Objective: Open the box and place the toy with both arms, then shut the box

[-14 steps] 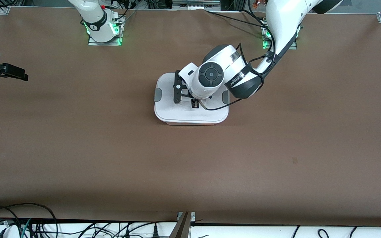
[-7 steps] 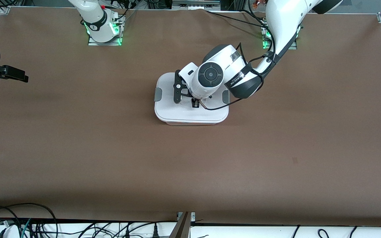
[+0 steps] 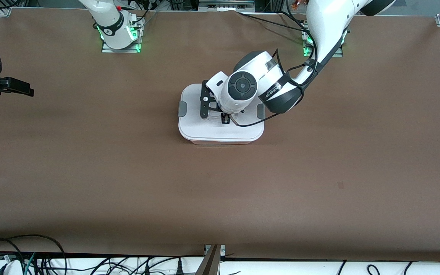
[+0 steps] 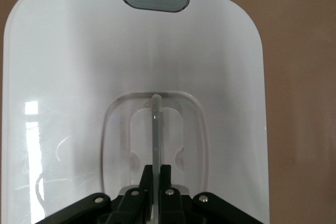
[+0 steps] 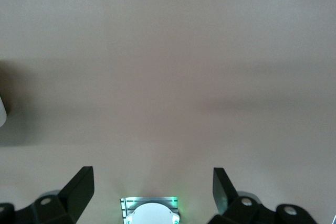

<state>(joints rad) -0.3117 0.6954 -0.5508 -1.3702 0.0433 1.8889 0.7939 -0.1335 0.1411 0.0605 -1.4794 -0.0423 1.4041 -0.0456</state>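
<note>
The box point(image 3: 204, 131) sits mid-table with its white lid on and a grey clip point(image 3: 182, 109) at each end. My left gripper point(image 3: 224, 119) is over the lid's middle. In the left wrist view the lid point(image 4: 79, 66) fills the frame, and the left gripper point(image 4: 156, 169) is shut on the thin upright centre handle point(image 4: 156, 124) in its recess. My right gripper point(image 3: 23, 88) hangs at the right arm's end of the table, away from the box. In the right wrist view the right gripper point(image 5: 151, 177) is open and empty over bare table. The toy is out of view.
Brown table surface point(image 3: 220, 198) lies all round the box. The right arm's base point(image 3: 118, 34) and the left arm's base point(image 3: 321, 42) stand along the edge farthest from the front camera. Cables run along the edge nearest that camera.
The left wrist has shifted very slightly over the box, still shut on the handle. The right gripper has drifted a little at the table's end.
</note>
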